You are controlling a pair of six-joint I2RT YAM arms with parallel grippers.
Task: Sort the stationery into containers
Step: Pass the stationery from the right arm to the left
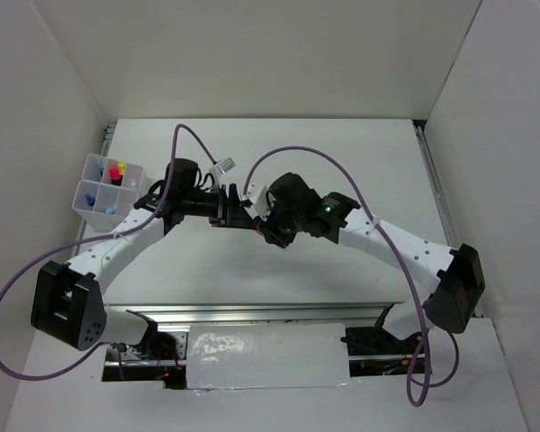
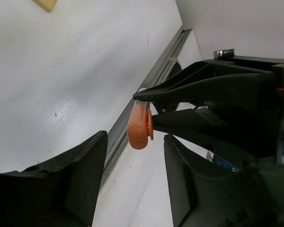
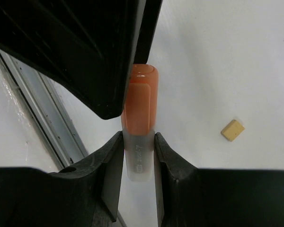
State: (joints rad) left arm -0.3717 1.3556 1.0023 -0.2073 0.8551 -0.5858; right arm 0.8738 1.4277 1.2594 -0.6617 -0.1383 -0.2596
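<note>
- Right wrist view: right gripper (image 3: 137, 142) is clamped on the clear body of the orange-capped tube (image 3: 140, 94), cap end pointing away from the fingers.
- Left wrist view: left gripper (image 2: 135, 142) has its jaws apart, one either side of the cap (no contact visible).
- Top external: both grippers meet over the middle of the table (image 1: 360, 162). The organizer box (image 1: 85, 193) sits well apart at the left edge.
- A tan block (image 3: 233, 130) lies on the table.

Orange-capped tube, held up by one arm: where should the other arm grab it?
Probably the orange cap: the right end effector clamps the orange-capped tube by its clear body, leaving only the cap free. The left end effector should come end-on, jaws straddling the cap.
</note>
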